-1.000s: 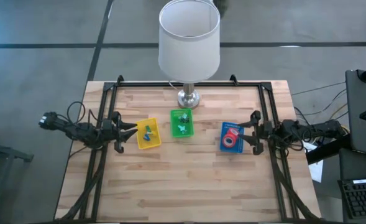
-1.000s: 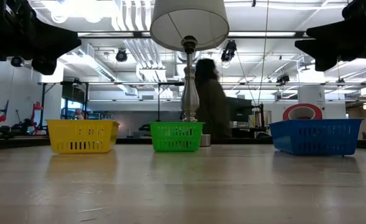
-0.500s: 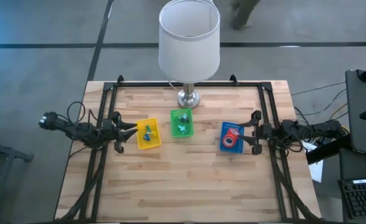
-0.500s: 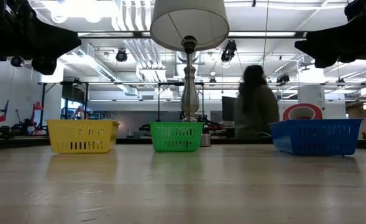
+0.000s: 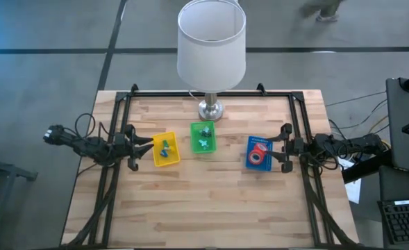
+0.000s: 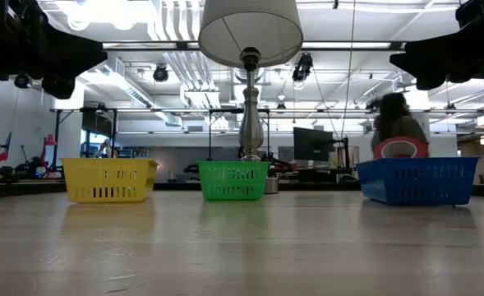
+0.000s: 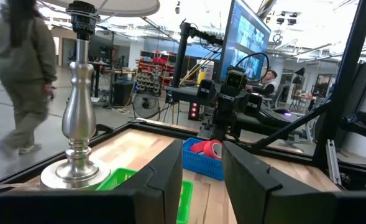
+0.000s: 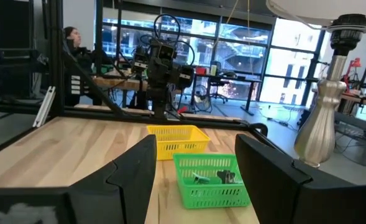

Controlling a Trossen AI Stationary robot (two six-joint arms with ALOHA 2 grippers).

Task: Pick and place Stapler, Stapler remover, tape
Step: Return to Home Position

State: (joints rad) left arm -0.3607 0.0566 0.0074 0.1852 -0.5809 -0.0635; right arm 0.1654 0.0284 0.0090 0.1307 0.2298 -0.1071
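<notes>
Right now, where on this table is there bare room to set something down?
Free: the wide table strip in front of the bins, and the back corners beside the lamp base. Crowded: the middle row, yellow bin, green bin, blue bin, between left gripper and right gripper.

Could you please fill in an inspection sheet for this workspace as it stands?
Surface: wooden table, nothing loose on it.
Job's things: tape rolls in the blue bin; small items in the yellow bin and green bin.
Clutter: lamp at the far edge.
Grippers: left gripper and right gripper open, empty, at opposite sides.
Cables: cable loops by the left arm.
Surroundings: a person beyond the table.
</notes>
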